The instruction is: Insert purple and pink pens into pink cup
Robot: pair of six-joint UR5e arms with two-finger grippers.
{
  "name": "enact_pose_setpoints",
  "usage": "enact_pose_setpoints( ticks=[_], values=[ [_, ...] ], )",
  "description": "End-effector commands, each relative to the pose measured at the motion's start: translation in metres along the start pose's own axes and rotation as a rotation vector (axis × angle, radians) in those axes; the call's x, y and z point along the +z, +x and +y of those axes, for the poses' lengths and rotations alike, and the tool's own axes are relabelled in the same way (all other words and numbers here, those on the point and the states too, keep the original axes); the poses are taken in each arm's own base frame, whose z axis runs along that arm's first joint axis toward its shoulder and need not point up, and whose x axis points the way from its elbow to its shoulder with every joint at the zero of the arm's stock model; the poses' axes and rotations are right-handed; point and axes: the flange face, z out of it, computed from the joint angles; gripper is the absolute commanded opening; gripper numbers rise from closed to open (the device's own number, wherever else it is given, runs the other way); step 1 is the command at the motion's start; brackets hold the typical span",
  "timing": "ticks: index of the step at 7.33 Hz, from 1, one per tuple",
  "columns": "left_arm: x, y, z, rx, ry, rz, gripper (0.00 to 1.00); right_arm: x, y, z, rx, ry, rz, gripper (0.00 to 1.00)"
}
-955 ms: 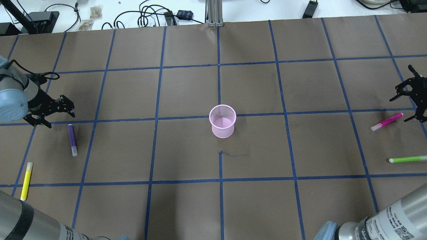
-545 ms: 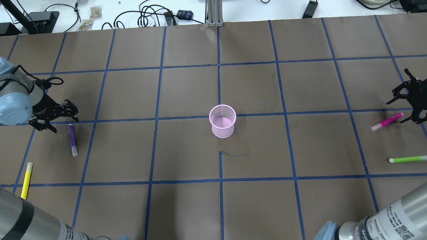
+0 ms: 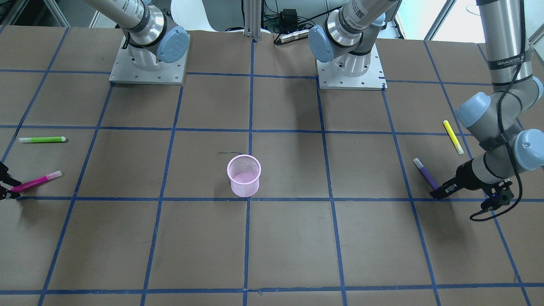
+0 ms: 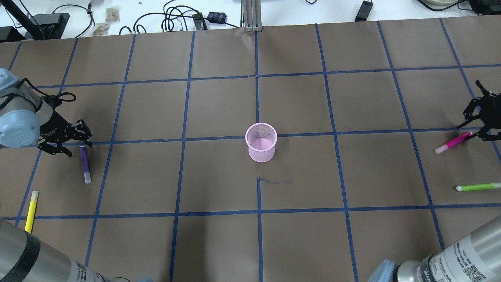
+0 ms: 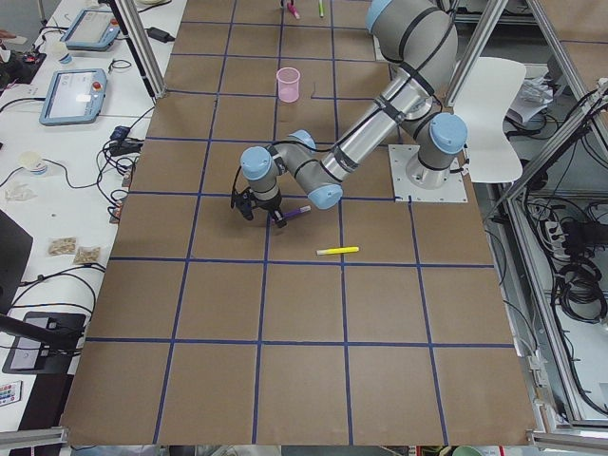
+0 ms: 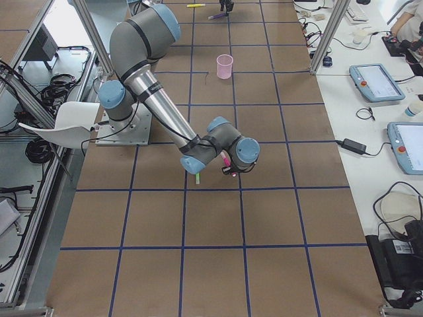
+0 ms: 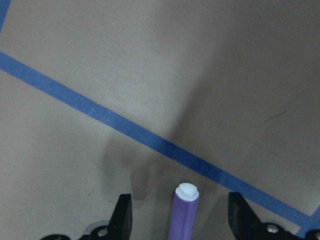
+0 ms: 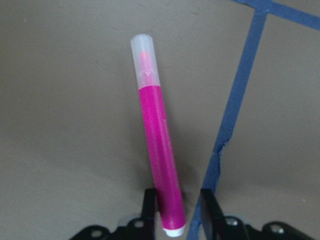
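Observation:
The pink mesh cup (image 4: 261, 148) stands upright at the table's middle, also in the front view (image 3: 243, 180). The purple pen (image 4: 84, 164) lies flat at the left. My left gripper (image 4: 79, 149) is open and low, its jaws either side of the pen's far end (image 7: 184, 215) without touching it. The pink pen (image 4: 454, 142) lies flat at the right. My right gripper (image 4: 467, 132) is open, its jaws narrowly either side of that pen's coloured end (image 8: 157, 150); one finger (image 8: 149, 200) is against the pen, the other a little apart.
A yellow pen (image 4: 31, 211) lies near the left front corner, close to my left arm. A green pen (image 4: 478, 187) lies at the right, nearer than the pink one. Cables (image 4: 176, 19) lie beyond the table's far edge. Blue tape lines grid the brown table.
My left gripper has moved right and nearer, onto the purple pen's far end. My right gripper has moved down to the pink pen's end and its jaws have narrowed. Both pens lie unmoved.

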Motion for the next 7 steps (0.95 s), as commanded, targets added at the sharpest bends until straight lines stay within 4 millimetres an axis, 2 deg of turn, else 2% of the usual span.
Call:
enact_pose_setpoints(
  ticks=[1,2,4,5,6,7],
  values=[
    [0.001,0.0,0.0,-0.001,-0.002,-0.002,0.34,-0.002,0.0,0.001,0.007,-0.018,0.002,0.07],
    [0.001,0.0,0.0,-0.001,-0.01,0.0,0.0,-0.002,0.0,0.002,0.006,-0.02,0.001,0.05],
    [-0.003,0.001,0.0,0.001,-0.002,-0.001,0.0,-0.009,0.001,0.003,0.021,-0.029,-0.001,0.04],
    [-0.015,0.003,-0.003,0.006,0.027,-0.005,0.0,-0.033,0.006,-0.002,0.066,-0.087,-0.009,0.03],
    [-0.036,0.013,-0.007,0.02,0.07,-0.004,0.0,-0.077,0.012,-0.012,0.137,-0.159,0.008,0.02],
    [-0.063,0.03,-0.013,0.044,0.118,-0.013,0.0,-0.094,0.027,-0.038,0.137,-0.178,-0.006,0.02]
  ],
)
